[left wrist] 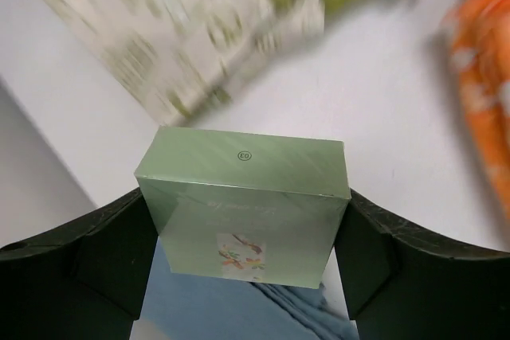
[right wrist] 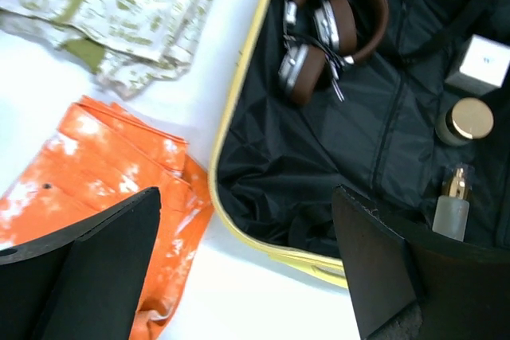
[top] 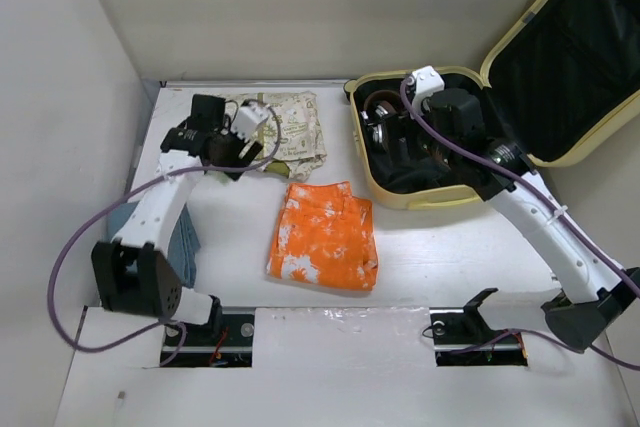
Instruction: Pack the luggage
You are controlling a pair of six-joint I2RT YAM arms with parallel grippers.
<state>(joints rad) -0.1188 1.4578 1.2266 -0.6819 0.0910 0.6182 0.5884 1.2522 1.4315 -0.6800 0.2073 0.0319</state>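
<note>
The luggage [top: 420,197] is a pale yellow suitcase lying open at the back right, its lid [top: 560,160] raised against the wall. Its black-lined tray [right wrist: 213,177] holds brown headphones [right wrist: 331,29], a white box [right wrist: 480,64], a gold-lidded jar [right wrist: 464,121] and a small spray bottle [right wrist: 452,205]. My right gripper [right wrist: 247,260] is open and empty above the tray's near left rim; it also shows in the top view [top: 405,137]. My left gripper [top: 235,137] is shut on a pale green box [left wrist: 243,205], held above the table at the back left.
An orange-and-white cloth [top: 323,235] lies folded mid-table, just left of the suitcase. A cream cloth with olive print [top: 290,127] lies at the back, beside the left gripper. A folded blue cloth [top: 185,242] lies under the left arm. Walls close in the left and back.
</note>
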